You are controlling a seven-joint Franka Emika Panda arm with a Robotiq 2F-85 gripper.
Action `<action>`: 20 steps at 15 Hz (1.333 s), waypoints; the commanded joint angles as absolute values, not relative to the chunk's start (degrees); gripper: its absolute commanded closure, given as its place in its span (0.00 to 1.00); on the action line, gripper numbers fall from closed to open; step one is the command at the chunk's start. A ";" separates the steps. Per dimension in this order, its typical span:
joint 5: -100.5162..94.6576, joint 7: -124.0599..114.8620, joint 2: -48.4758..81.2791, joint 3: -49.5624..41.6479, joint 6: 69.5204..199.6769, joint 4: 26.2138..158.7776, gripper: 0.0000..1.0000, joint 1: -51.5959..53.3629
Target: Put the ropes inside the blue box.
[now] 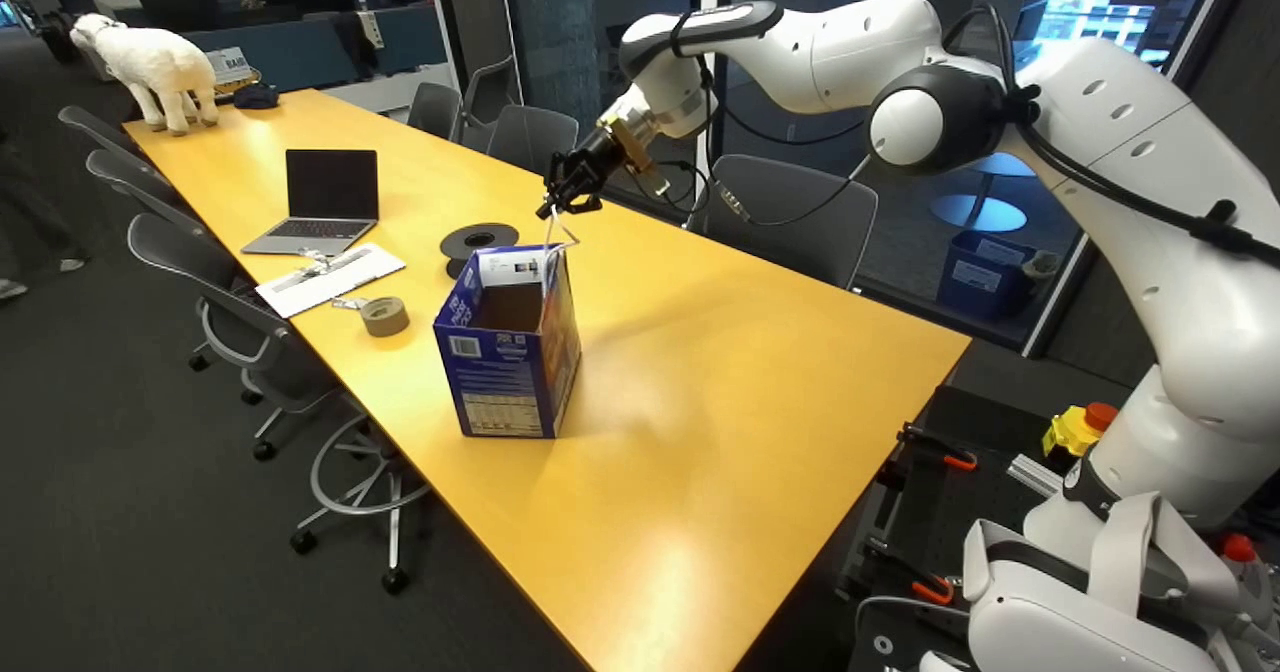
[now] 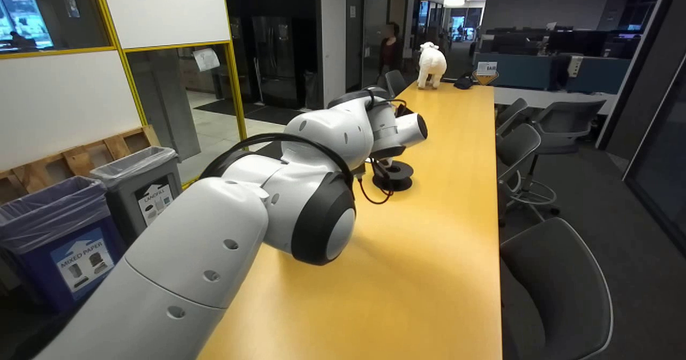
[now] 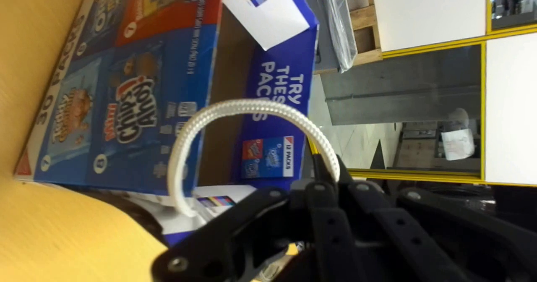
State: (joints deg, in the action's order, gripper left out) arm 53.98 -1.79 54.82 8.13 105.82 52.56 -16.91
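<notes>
White braided rope (image 3: 256,105): arches at wrist-view centre; hanging length points vertically down.
Dark-blue cardboard box (image 1: 495,382): upright, mouth up.
Black two-finger gripper (image 3: 333,175): clamped on rope.

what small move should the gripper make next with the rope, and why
I would probably shift the gripper a little toward the middle of the opening of the blue box before letting go. It is shut on the white rope and appears near a corner of the rim; in the wrist view the rope's arc crosses that rim, so releasing here might drop some outside.
</notes>
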 commanded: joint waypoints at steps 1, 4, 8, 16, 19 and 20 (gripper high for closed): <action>53.50 -6.40 53.22 8.15 107.96 48.72 0.99 -13.94; 53.04 -7.93 52.61 8.54 108.92 47.24 0.99 -10.39; 52.05 -8.69 53.32 8.61 109.00 46.15 0.99 -5.42; 43.06 -6.75 55.14 7.73 108.10 46.20 0.33 -2.07; 37.39 -5.99 56.97 7.37 105.61 44.86 0.11 -1.98; 34.34 -4.86 57.57 7.24 102.50 44.08 0.02 -1.87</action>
State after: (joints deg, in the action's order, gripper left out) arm 39.76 -6.54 55.01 7.84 107.73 48.32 -2.32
